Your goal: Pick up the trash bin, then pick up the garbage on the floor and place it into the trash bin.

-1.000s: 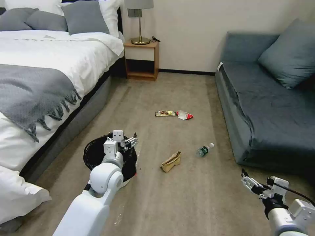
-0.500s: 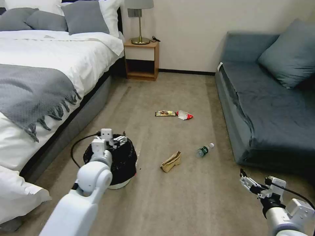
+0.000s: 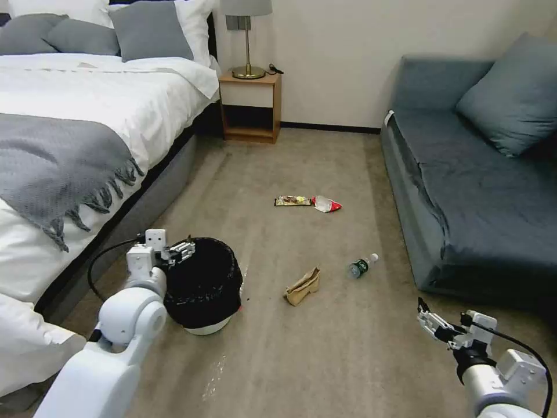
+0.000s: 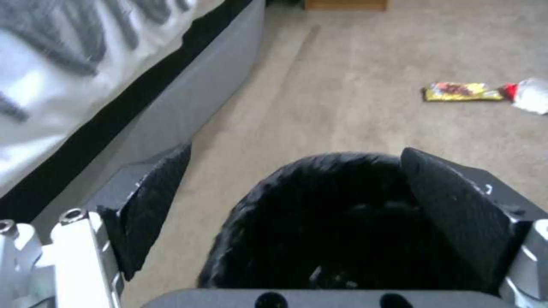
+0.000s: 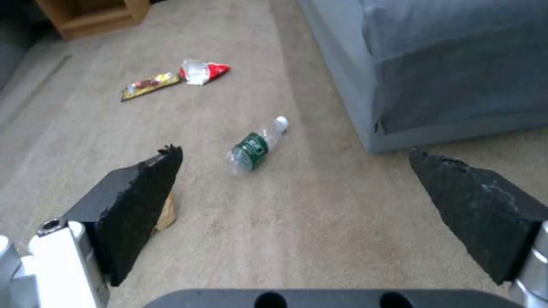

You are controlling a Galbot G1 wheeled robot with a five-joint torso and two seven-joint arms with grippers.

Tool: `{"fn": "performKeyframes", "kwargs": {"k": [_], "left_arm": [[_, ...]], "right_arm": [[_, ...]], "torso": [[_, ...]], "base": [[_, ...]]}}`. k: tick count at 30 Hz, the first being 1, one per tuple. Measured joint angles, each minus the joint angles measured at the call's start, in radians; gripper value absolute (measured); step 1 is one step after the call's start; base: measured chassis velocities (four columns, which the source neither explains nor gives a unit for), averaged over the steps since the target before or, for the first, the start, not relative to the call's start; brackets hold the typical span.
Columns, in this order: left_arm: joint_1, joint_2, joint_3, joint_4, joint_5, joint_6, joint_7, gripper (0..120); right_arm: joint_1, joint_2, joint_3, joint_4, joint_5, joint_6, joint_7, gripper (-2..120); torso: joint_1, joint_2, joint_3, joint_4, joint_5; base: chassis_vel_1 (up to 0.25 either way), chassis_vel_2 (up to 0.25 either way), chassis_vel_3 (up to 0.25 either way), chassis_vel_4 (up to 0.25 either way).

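Left gripper (image 3: 181,251) is by the bed, fingers spread wide either side of the trash bin (image 3: 204,284) rim, not clamped. The bin (black liner) stands on the carpet. Further right lie the paper bag (image 3: 303,287), snack wrapper (image 3: 292,201), red packet (image 3: 326,204) and bottle (image 3: 362,265). Right gripper (image 3: 430,323) hangs low near the sofa (image 3: 464,174), fingers apart, empty.

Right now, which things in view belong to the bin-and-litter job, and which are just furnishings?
Job:
trash bin
bottle
paper bag
snack wrapper
red-and-white packet
left gripper, open at the bin's rim
right gripper, open, waiting

Furnishings:
bed
sofa
nightstand
lamp
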Motion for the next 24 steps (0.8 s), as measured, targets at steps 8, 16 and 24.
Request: {"fn": "performKeyframes", "kwargs": {"k": [8, 16, 24], "left_arm": [[0.029, 0.018, -0.047, 0.005, -0.03, 0.018, 0.0, 99], [0.026, 0.017, -0.073, 0.051, -0.048, 0.045, -0.016, 98], [-0.015, 0.001, -0.051, 0.136, -0.048, 0.039, -0.023, 98]], "right_arm": [[0.0, 0.005, -0.011, -0.002, -0.011, 0.003, 0.0, 100], [-0.008, 0.012, -0.013, -0.005, -0.029, 0.013, -0.001, 100], [-0.011, 0.018, -0.014, -0.012, -0.051, 0.022, -0.002, 100]], "torso": [[0.0, 0.0, 0.0, 0.0, 0.0001], [0.0, 0.0, 0.0, 0.0, 0.0001], [0.0, 0.0, 0.0, 0.0, 0.0001]], "base": [[0.0, 0.0, 0.0, 0.0], [0.0, 0.0, 0.0, 0.0], [0.0, 0.0, 0.0, 0.0]]}}
